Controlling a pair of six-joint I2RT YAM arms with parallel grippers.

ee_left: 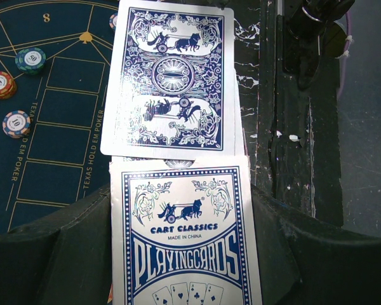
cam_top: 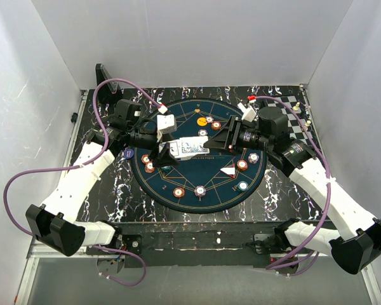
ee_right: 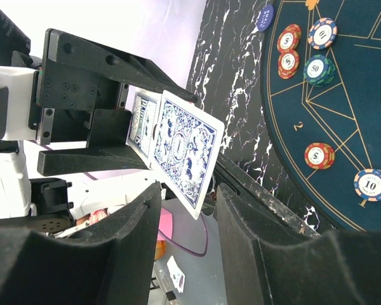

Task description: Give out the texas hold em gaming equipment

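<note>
My left gripper [cam_top: 171, 150] is shut on a white and blue playing-card box [ee_left: 185, 244] held above the middle of the round dark-blue mat [cam_top: 178, 175]. A blue-backed card [ee_left: 168, 79] sticks out of the box's end towards my right gripper [cam_top: 217, 143]. In the right wrist view the same card [ee_right: 184, 152] hangs with its lower corner in the gap between my right fingers [ee_right: 120, 254], which stand open and apart from it. Striped poker chips [cam_top: 199, 190] lie around the mat. A white triangle marker [cam_top: 228, 170] lies on its right half.
A black-and-white chessboard [cam_top: 303, 124] lies at the back right of the marbled black table [cam_top: 101, 190]. A blue disc [cam_top: 129, 153] sits just off the mat's left edge and an orange-yellow disc [cam_top: 202, 121] near its far side. White walls close in three sides.
</note>
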